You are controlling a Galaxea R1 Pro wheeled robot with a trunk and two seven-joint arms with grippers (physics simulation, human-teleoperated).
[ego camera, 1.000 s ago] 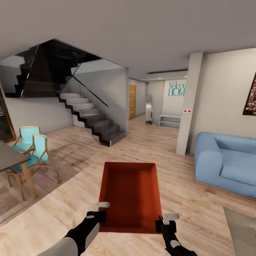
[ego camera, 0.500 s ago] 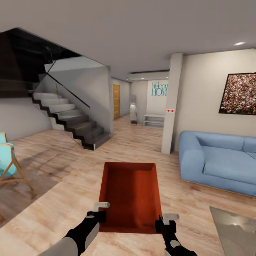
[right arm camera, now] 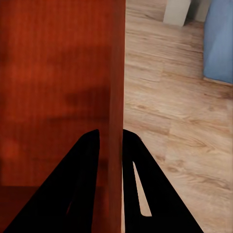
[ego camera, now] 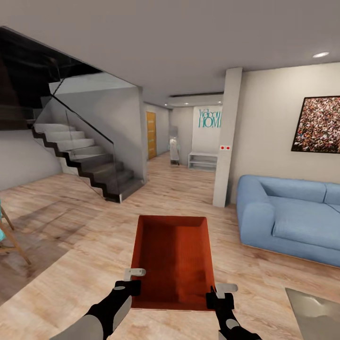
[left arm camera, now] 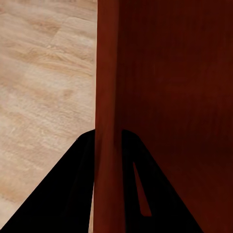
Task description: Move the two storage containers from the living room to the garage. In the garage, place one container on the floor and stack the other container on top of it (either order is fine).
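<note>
An orange-red open-topped storage container (ego camera: pixel 172 255) hangs in front of me above the light wood plank floor (ego camera: pixel 80 236) of the living room. My left gripper (ego camera: pixel 133 284) is shut on its near left wall (left arm camera: pixel 107 97), one finger on each side. At the near right corner, my right gripper (ego camera: pixel 218 296) is shut the same way on the right wall (right arm camera: pixel 116 87). The bin is empty and held level.
A dark staircase with a glass rail (ego camera: pixel 85 160) rises at the left. A blue sofa (ego camera: pixel 290 215) stands at the right beside a white pillar (ego camera: pixel 225 137). Between them a hallway (ego camera: pixel 182 156) leads on. A chair leg (ego camera: pixel 12 238) shows at far left.
The whole view has swung to the right: the teal chairs and table have slid off the left edge, and more of the sofa and the wall picture shows. Both grippers hold the container as before.
</note>
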